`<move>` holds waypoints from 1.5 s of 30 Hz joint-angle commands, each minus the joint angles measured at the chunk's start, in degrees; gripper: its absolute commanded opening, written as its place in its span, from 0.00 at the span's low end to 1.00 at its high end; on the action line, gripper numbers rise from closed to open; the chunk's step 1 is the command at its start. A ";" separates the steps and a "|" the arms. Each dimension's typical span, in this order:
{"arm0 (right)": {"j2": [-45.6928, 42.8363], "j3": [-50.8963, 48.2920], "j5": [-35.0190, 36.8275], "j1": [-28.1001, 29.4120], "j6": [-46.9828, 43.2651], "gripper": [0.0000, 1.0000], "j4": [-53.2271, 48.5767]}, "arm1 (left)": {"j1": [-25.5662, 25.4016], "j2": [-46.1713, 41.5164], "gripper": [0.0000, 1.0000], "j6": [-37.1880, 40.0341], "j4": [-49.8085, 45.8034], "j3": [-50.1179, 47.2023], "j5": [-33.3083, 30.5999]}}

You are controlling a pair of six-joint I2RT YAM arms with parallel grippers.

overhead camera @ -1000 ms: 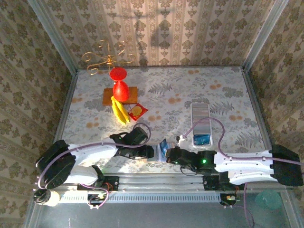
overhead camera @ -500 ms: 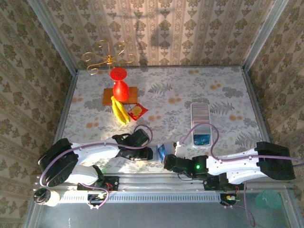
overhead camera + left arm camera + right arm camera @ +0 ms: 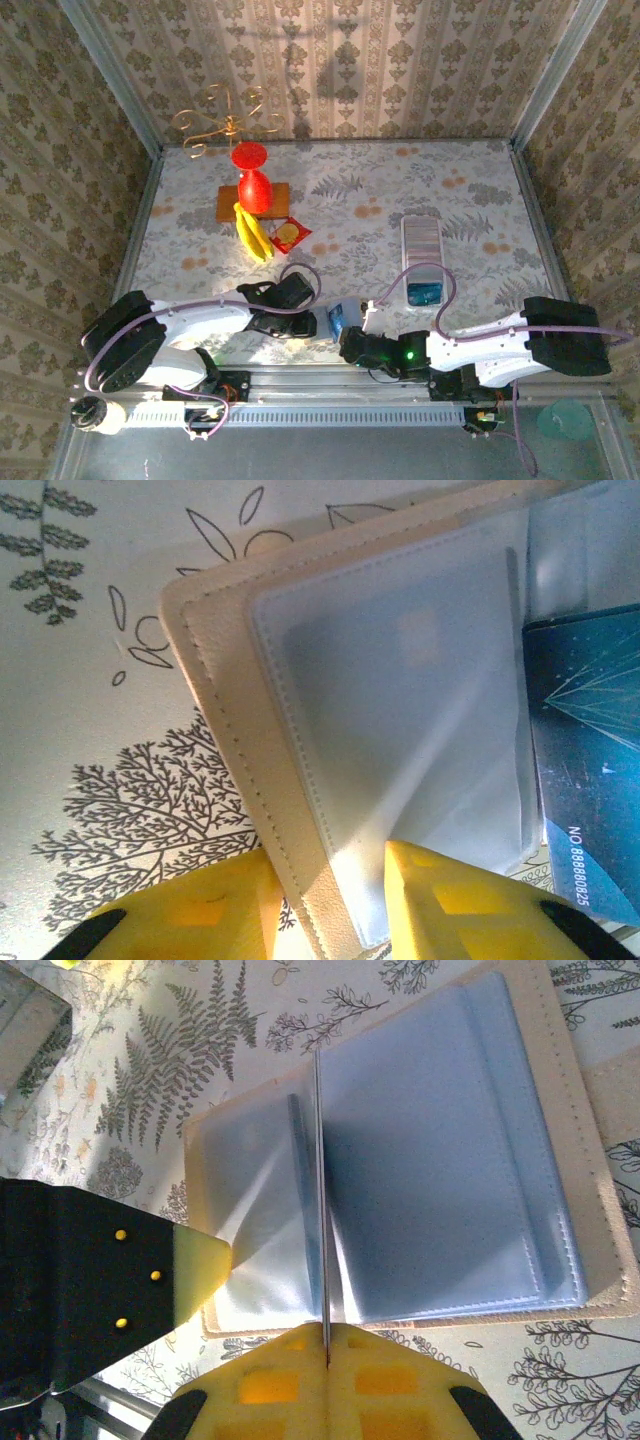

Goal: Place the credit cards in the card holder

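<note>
Card (image 3: 580, 770) pinched edge-on in right gripper (image 3: 325, 1375), over open holder (image 3: 590, 1210) at near table (image 3: 420, 995) edge. Left gripper (image 3: 330, 885) straddles holder cover; clamp unclear. Advice: pin cover, slide card square into sleeve (image 3: 440, 1160) mouth.

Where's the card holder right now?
The card holder lies open at the table's near edge, mid-width. Its edge sits between the fingers of the left gripper, and the right gripper holds a blue credit card edge-on over it.
</note>
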 commanded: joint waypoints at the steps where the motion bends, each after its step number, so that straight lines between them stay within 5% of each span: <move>1: -1.62 -1.10 4.90 0.90 0.43 0.00 0.52 | -0.72 2.10 0.30 -0.15 -4.25 -1.67 0.90; 12: -3.52 -4.15 9.12 1.19 -3.38 0.00 6.90 | -0.71 2.42 0.25 0.05 -4.01 -2.03 0.98; 30: 8.79 -6.25 10.90 1.10 -3.83 0.00 23.67 | -0.70 1.58 0.24 0.05 -3.81 -2.56 1.51; 45: 8.91 -6.44 13.20 1.98 -0.63 0.00 20.36 | -0.70 0.92 0.23 0.14 -4.07 -2.74 1.53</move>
